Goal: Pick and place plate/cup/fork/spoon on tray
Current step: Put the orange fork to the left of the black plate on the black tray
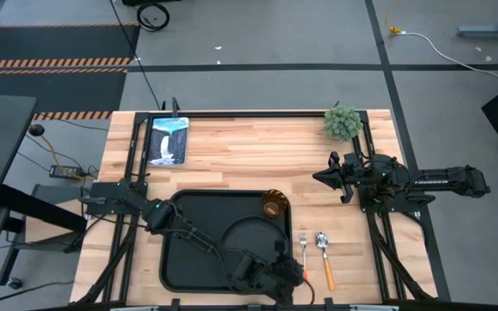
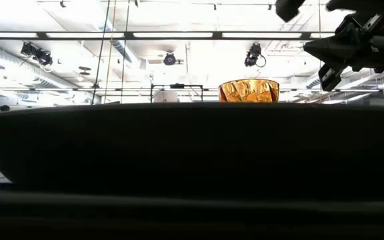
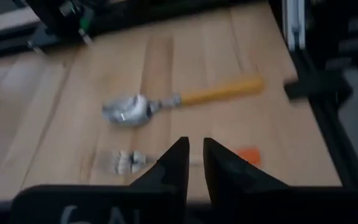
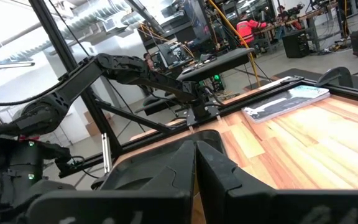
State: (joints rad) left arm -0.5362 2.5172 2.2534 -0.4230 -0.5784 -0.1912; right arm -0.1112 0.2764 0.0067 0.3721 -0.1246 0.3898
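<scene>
The black tray (image 1: 188, 259) lies at the table's near middle. The round black plate (image 1: 247, 231) lies on the tray's right half. The amber cup (image 1: 273, 204) stands upright in the tray's far right corner and also shows in the low view (image 2: 249, 90). The fork (image 3: 124, 162) and the spoon (image 3: 129, 110) lie flat on the wood right of the tray, the fork (image 1: 303, 250) nearer the tray than the spoon (image 1: 324, 252). My left gripper (image 3: 193, 155) hovers over the fork's shaft, fingers a narrow gap apart. My right gripper (image 1: 322, 177) is shut, raised at the right.
A small green plant (image 1: 342, 122) stands at the far right corner. A picture card (image 1: 168, 140) lies at the far left. Black frame rails (image 1: 379, 233) run along the table's right and left sides. Bare wood (image 1: 258, 155) lies beyond the tray.
</scene>
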